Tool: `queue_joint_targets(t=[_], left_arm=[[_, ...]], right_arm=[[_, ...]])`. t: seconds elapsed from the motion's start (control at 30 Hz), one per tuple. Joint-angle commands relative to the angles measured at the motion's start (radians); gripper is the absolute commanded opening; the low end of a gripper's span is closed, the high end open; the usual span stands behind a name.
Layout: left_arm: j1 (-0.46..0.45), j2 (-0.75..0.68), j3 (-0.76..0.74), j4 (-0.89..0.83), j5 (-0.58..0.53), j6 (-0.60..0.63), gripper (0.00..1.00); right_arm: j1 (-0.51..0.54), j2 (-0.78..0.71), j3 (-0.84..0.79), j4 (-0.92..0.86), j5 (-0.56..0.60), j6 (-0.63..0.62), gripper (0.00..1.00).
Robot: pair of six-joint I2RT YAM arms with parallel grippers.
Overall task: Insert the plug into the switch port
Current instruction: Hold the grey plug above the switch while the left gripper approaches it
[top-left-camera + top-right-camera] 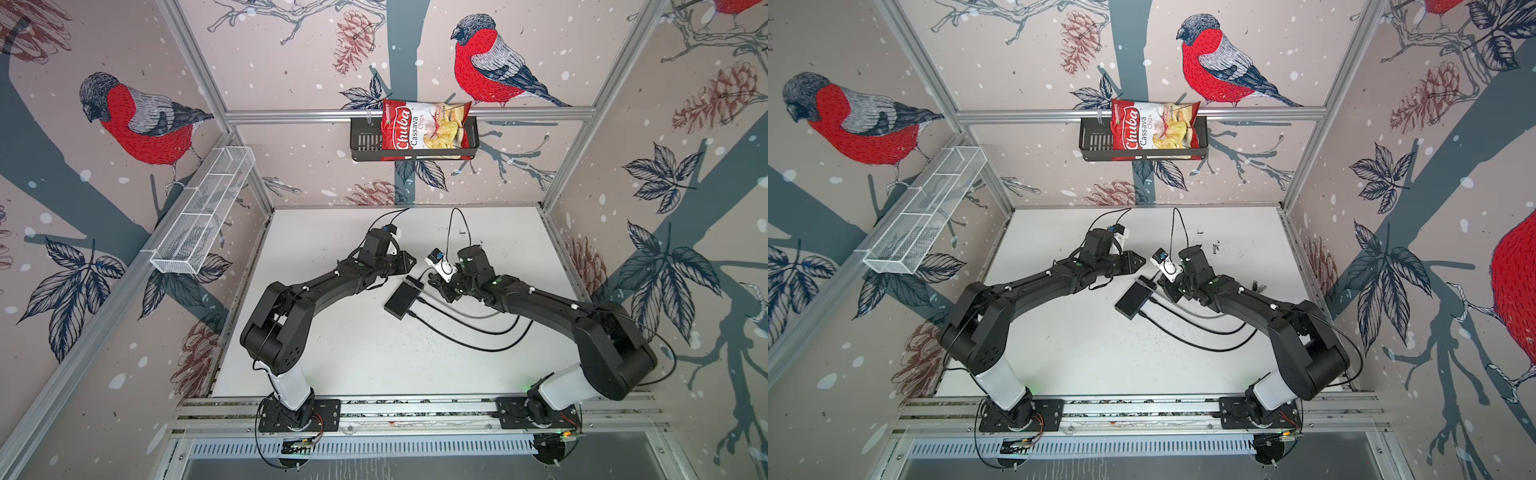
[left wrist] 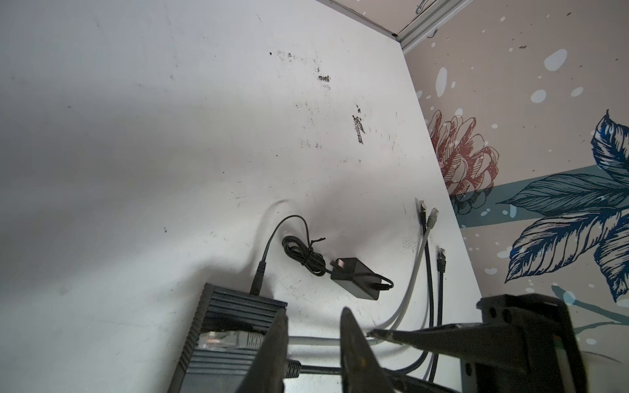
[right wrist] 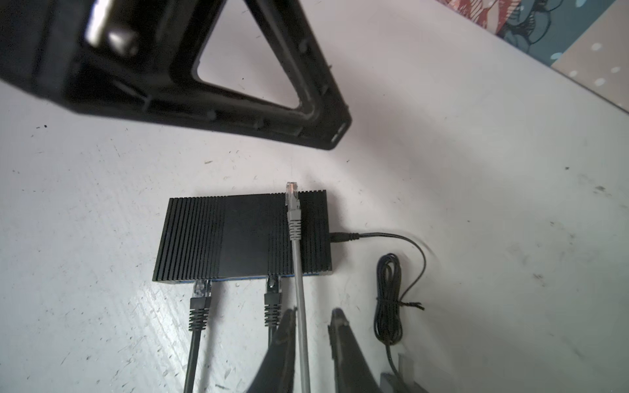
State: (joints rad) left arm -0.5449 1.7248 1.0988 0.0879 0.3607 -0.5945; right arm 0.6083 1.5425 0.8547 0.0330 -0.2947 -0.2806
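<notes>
Grey plug [image 3: 292, 197] lies along the top of the black switch [image 3: 238, 234], nose away from its port edge [image 3: 238, 276], its cable [image 3: 299, 289] trailing back beneath the slightly parted, unclamped jaws of the nearer right gripper [image 3: 313, 314]; left gripper [image 2: 313, 311] hovers part-open, empty.

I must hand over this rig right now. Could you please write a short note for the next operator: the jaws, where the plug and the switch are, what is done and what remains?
Left gripper: jaws open, empty, raised beside the switch.
Right gripper: jaws open above the grey cable, not clamping it.
Grey plug: lies across the switch's ribbed top, tip past the far edge, in no port.
Two black plugs: at ports on the long edge facing the right arm.
Done: nothing yet for the grey plug.
Left: grasp it, bring it round to that edge and push it into a free port. No free port is clearly visible.
</notes>
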Motion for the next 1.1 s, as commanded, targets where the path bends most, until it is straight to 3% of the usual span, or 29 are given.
queue_joint_targets(t=[0.0, 0.17, 0.4, 0.87, 1.07], left_arm=[[0.015, -0.016, -0.021, 0.006, -0.02, 0.007, 0.34], [0.034, -0.036, -0.062, 0.018, -0.023, 0.007, 0.46], [0.049, -0.055, -0.094, 0.026, -0.029, 0.014, 0.54], [0.059, -0.084, -0.143, 0.042, -0.036, 0.019, 0.58], [0.061, -0.088, -0.149, 0.044, -0.033, 0.024, 0.58]], right_arm=[[0.011, 0.035, 0.009, 0.01, -0.024, 0.014, 0.23], [0.019, 0.09, 0.007, 0.013, -0.026, 0.02, 0.25], [0.022, 0.148, 0.028, 0.004, -0.026, 0.015, 0.25], [0.034, 0.253, 0.127, -0.086, 0.025, 0.026, 0.25], [0.036, 0.252, 0.127, -0.077, 0.031, 0.028, 0.16]])
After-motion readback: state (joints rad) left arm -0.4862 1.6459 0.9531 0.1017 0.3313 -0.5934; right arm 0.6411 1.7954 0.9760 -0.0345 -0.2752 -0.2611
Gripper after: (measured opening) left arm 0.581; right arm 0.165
